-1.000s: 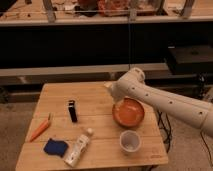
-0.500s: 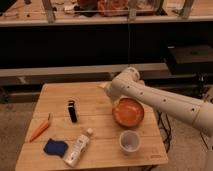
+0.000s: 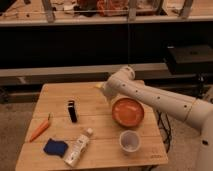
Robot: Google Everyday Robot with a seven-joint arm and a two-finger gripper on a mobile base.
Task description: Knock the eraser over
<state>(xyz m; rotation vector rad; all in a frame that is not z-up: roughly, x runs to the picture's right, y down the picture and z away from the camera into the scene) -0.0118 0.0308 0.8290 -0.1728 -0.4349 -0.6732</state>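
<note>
The eraser point(image 3: 72, 111) is a small black block with a pale band at its top. It stands upright on the left middle of the wooden table point(image 3: 95, 125). My white arm reaches in from the right, over the table's back. My gripper point(image 3: 104, 89) is at the arm's end, near the back middle of the table. It is to the right of the eraser and farther back, clearly apart from it. It is mostly hidden by the wrist.
An orange bowl point(image 3: 128, 112) sits right of centre, under the arm. A white cup point(image 3: 129, 141) stands in front of it. A clear plastic bottle point(image 3: 78, 147) lies near the front edge beside a blue soft lump point(image 3: 55, 147). A carrot point(image 3: 41, 129) lies at the left.
The arm has swung left over the back of the table, bringing the gripper closer to the eraser. The eraser and other objects have not moved.
</note>
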